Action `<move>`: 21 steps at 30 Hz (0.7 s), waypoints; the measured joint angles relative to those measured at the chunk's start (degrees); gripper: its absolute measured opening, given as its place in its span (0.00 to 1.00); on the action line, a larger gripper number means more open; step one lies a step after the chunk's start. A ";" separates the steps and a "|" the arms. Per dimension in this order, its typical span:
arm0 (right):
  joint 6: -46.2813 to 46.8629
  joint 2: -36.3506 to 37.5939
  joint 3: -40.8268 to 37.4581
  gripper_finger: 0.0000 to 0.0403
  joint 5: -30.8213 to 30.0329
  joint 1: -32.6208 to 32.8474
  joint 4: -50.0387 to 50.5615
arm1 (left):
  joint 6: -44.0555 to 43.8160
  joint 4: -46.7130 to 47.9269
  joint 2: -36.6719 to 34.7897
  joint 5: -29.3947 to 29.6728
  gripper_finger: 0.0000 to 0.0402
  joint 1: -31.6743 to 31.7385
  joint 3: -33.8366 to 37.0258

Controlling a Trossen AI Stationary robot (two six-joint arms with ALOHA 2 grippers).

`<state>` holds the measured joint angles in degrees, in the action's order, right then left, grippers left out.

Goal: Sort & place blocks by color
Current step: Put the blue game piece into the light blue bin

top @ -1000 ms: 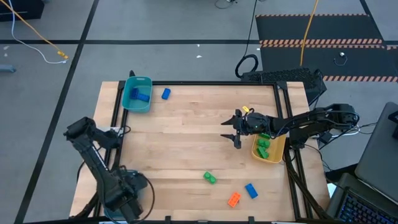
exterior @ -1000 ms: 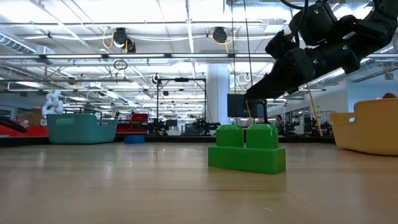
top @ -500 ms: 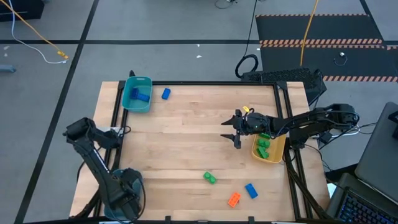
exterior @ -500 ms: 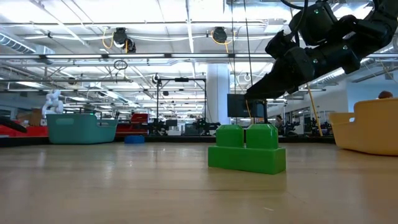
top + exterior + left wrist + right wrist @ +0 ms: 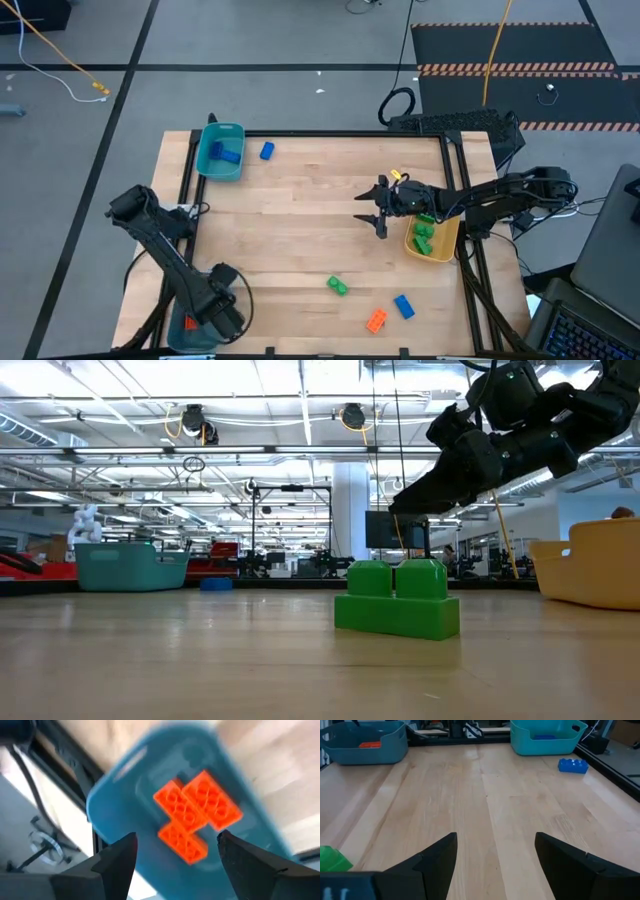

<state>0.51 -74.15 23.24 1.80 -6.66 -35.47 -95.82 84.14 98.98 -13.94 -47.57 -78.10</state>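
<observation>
My left gripper (image 5: 222, 312) (image 5: 176, 837) hangs open over the blue bin (image 5: 107, 795) (image 5: 183, 328) at the table's near left corner. It points down and holds nothing. Three orange blocks (image 5: 195, 812) lie on the bin's floor. My right gripper (image 5: 372, 210) (image 5: 495, 837) waits open above the table's middle right, nothing between its fingers. A green block (image 5: 338, 286) (image 5: 397, 600), an orange block (image 5: 377, 320) and a blue block (image 5: 404, 306) lie on the table near its front edge. Another blue block (image 5: 266, 150) (image 5: 573, 765) lies at the far left.
A teal bin (image 5: 221, 150) (image 5: 545, 735) with two blue blocks inside stands at the far left corner. A yellow bin (image 5: 432, 240) (image 5: 590, 560) holding green blocks stands at the right edge, under the right arm. A black frame borders the table.
My left gripper has shifted a little over the near left bin, with its wrist turned. The blocks on the table lie as before.
</observation>
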 joint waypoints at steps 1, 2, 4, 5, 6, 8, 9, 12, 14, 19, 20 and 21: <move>-0.18 0.00 0.00 0.65 0.00 0.00 -0.24 | 0.41 0.02 -0.34 1.92 0.68 0.78 -0.01; -0.44 0.00 0.00 0.65 0.00 0.00 -0.50 | 0.86 0.02 -0.68 4.41 0.67 1.58 -0.01; -0.78 0.01 0.00 0.65 0.00 0.00 -0.90 | 2.11 -0.05 -1.48 9.29 0.66 3.11 -0.01; -0.79 0.32 0.00 0.65 -0.03 0.00 -0.70 | 2.87 -0.16 -1.93 11.65 0.65 3.95 -0.01; -0.38 0.73 0.00 0.65 -0.10 0.00 -0.26 | 3.75 -0.45 -2.32 13.78 0.64 4.81 -0.01; 1.25 1.64 0.60 0.65 -0.11 0.00 1.61 | 6.47 -1.86 -2.84 17.76 0.62 6.63 -0.01; 1.75 2.22 0.95 0.65 -0.11 0.00 3.05 | 8.29 -2.81 -2.96 19.52 0.61 7.62 -0.01; 1.90 4.11 2.49 0.65 -0.13 0.00 8.47 | 15.44 -6.31 -3.09 24.21 0.59 11.08 -0.01; 1.80 5.35 3.58 0.65 -0.15 0.00 11.37 | 20.79 -9.40 -3.08 27.03 0.57 13.43 -0.01; 0.48 7.48 7.63 0.65 -0.20 0.02 19.53 | 34.43 -17.74 -3.08 36.49 0.54 19.67 -0.01; 0.44 7.81 8.83 0.65 -0.20 0.02 21.96 | 37.61 -20.01 -3.08 37.73 0.53 20.79 -0.01; 0.42 8.19 9.96 0.65 -0.20 0.02 24.82 | 41.23 -22.71 -3.08 38.53 0.52 21.76 -0.01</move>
<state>0.93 -65.96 33.20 1.61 -6.63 -10.65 -54.59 61.43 95.90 24.59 -25.80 -78.11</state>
